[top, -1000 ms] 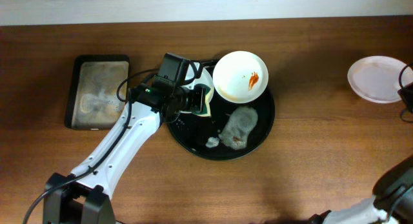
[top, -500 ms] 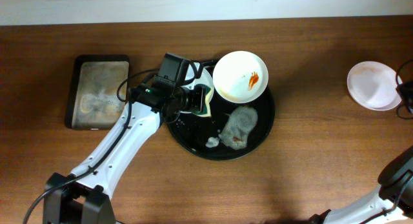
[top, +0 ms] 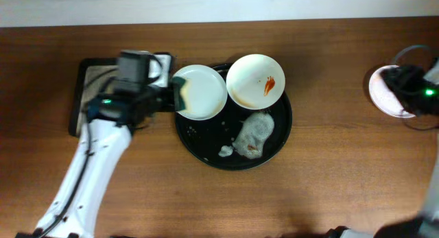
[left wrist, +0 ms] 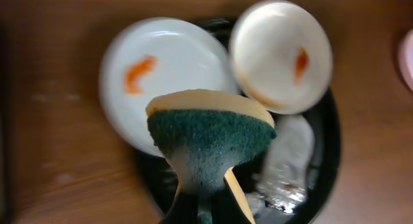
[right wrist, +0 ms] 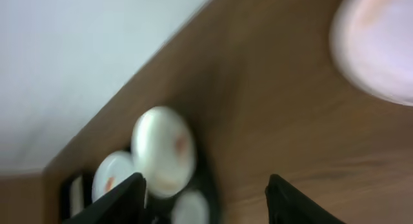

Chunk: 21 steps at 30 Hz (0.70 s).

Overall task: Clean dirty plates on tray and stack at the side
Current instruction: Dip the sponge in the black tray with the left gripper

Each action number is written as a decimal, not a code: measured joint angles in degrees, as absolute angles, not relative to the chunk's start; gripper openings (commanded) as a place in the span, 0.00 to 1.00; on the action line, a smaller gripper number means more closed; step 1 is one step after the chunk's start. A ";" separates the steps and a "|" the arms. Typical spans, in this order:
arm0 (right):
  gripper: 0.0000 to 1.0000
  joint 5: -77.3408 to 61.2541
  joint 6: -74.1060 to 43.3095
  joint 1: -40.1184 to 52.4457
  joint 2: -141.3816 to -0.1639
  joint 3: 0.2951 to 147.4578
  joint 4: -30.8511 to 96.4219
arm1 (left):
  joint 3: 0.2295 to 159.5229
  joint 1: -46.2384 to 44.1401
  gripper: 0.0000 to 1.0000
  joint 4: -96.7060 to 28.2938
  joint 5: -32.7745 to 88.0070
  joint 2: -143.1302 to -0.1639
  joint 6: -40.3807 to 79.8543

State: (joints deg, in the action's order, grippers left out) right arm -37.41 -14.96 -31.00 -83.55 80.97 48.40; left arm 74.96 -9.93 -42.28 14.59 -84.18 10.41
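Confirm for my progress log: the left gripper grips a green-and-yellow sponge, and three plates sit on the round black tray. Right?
Only two plates sit on the round black tray; the overhead view shows the third plate on the table, far right. The left gripper does grip the green-and-yellow sponge.

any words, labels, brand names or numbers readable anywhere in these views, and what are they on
None: no text can be read in any view.
plates: plain, only orange-red smears.
round tray: no marking.
sponge: no label.
left arm: one green light, no lettering legible.
Right wrist view: too blurred to read anything.
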 measured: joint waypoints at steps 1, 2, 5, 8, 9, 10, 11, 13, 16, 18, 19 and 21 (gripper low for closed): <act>0.64 -37.69 -14.46 -28.49 -81.43 81.17 50.13 | 74.96 -7.73 0.02 -42.87 14.57 -83.85 9.23; 0.64 -37.91 -14.09 -25.93 -79.53 81.30 51.83 | 74.96 -6.59 0.03 -43.16 14.31 -83.83 8.45; 0.64 -38.24 -12.56 -18.37 -76.16 81.38 56.55 | 74.89 -1.67 0.03 -44.05 10.83 -83.85 4.95; 0.64 -37.36 -11.09 -9.80 -75.88 81.41 59.94 | 74.89 3.03 0.03 -43.31 3.42 -83.96 1.72; 0.64 -36.49 -10.74 -7.68 -76.01 81.41 60.58 | 74.89 4.54 0.03 -42.37 1.04 -84.18 0.60; 0.64 -35.11 -10.46 -4.19 -76.20 81.41 61.19 | 74.89 6.04 0.03 -41.32 -0.99 -84.53 -0.64; 0.64 -34.13 -10.31 -2.31 -76.29 81.41 61.43 | 74.89 7.53 0.03 -40.16 -2.26 -85.14 -1.67; 0.64 -31.83 -10.04 2.04 -76.31 81.41 61.80 | 74.89 9.74 0.03 -38.50 -4.10 -87.05 -3.62; 0.64 -28.53 -9.96 7.14 -76.34 81.41 62.37 | 74.89 13.21 0.03 -35.77 -5.45 -92.77 -6.11; 0.64 -27.46 -9.85 8.75 -76.34 81.41 62.46 | 74.89 14.83 0.03 -34.00 -4.95 -96.95 -7.66; 0.64 -27.14 -9.82 9.02 -76.34 81.41 62.41 | 74.89 15.33 0.03 -33.28 -4.64 -98.54 -8.19; 0.64 -26.50 -9.82 9.17 -76.34 81.41 62.48 | 74.89 15.99 0.03 -31.31 -4.29 -102.65 -9.37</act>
